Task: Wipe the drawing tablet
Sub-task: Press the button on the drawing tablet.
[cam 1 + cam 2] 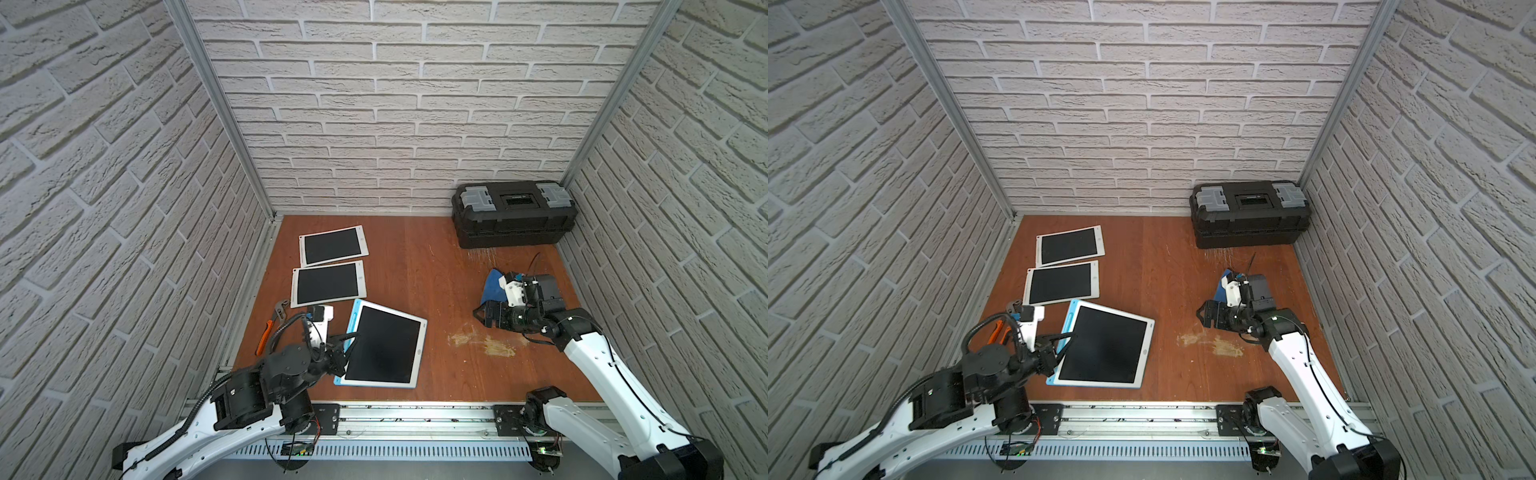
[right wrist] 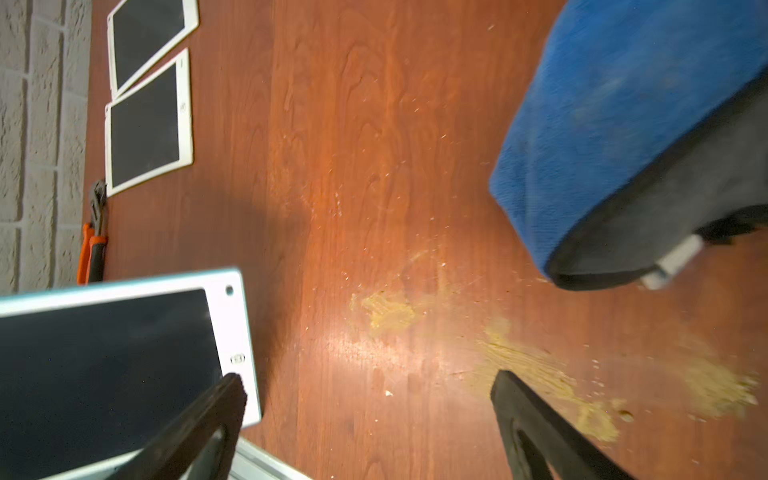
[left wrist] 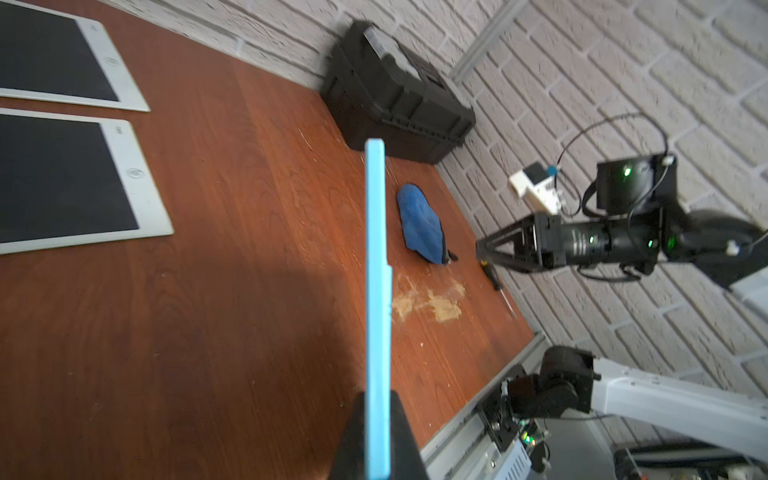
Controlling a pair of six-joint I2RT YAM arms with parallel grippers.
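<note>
Left wrist view: we see the left claw point(image 3: 376, 415) clamped on the left edge of the drawing tablet point(image 3: 377, 270), holding it raised off the worktop point(image 3: 208, 291) at near-left, presumably to steady it. The right claw point(image 1: 478, 316) gapes empty beside the blue cloth point(image 1: 492, 286) (lying ungrasped, far-right), probably poised to fetch it.

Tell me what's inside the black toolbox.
The black toolbox is shut, so its contents are hidden. Only its top shows, with two grey compartment covers and a recessed handle between them.
</note>
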